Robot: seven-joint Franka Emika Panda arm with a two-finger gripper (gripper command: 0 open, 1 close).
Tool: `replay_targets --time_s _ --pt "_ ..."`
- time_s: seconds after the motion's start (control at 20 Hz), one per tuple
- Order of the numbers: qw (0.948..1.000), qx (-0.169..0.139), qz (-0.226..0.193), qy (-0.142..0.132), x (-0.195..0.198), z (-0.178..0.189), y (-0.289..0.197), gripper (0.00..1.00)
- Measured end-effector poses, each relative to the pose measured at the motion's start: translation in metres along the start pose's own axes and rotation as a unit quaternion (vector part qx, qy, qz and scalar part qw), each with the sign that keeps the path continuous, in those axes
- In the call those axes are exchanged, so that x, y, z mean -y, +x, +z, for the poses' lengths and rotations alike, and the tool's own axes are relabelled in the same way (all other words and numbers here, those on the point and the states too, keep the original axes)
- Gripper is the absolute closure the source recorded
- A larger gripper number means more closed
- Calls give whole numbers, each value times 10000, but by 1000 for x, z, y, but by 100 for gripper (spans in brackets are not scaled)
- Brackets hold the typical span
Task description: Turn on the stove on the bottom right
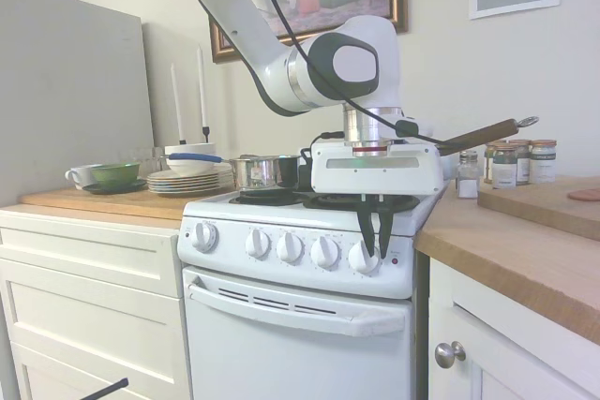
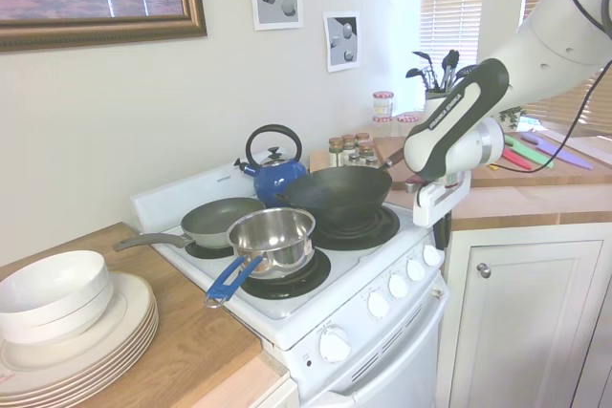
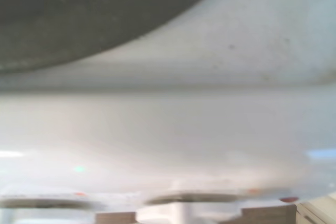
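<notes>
The stove (image 1: pixel 281 325) is a narrow white range with five round knobs along its front panel. My gripper (image 1: pixel 375 252) hangs fingers-down at the panel's right end. Its dark fingertips (image 1: pixel 367 241) lie over the right half of the rightmost knob (image 1: pixel 354 258), beside the small red light (image 1: pixel 395 260). The fingers stand close together with a narrow gap, so the gripper is slightly open and holds nothing. From the other side, the gripper (image 2: pixel 442 234) sits just above that end knob (image 2: pixel 432 256). The wrist view is a blur of white stove (image 3: pixel 210 119) and a dark burner (image 3: pixel 79 14).
A black wok (image 2: pixel 335 196) sits on the burner nearest the gripper, its handle (image 1: pixel 480 135) reaching over the right counter. A steel pot (image 2: pixel 273 236), a grey pan (image 2: pixel 222 219) and a blue kettle (image 2: pixel 274 177) fill the other burners. Spice jars (image 1: pixel 516 162) stand at right, plates (image 2: pixel 86 327) at left.
</notes>
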State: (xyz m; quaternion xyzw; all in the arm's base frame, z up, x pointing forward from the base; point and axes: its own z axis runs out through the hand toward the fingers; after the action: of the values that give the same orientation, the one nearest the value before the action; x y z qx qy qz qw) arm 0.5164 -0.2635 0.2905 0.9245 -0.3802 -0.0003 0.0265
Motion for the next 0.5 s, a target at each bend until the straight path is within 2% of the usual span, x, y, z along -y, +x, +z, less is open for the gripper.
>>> replay_targets --time_s 0.5 --pt "10000 10 -79 4 9 1 -4 100"
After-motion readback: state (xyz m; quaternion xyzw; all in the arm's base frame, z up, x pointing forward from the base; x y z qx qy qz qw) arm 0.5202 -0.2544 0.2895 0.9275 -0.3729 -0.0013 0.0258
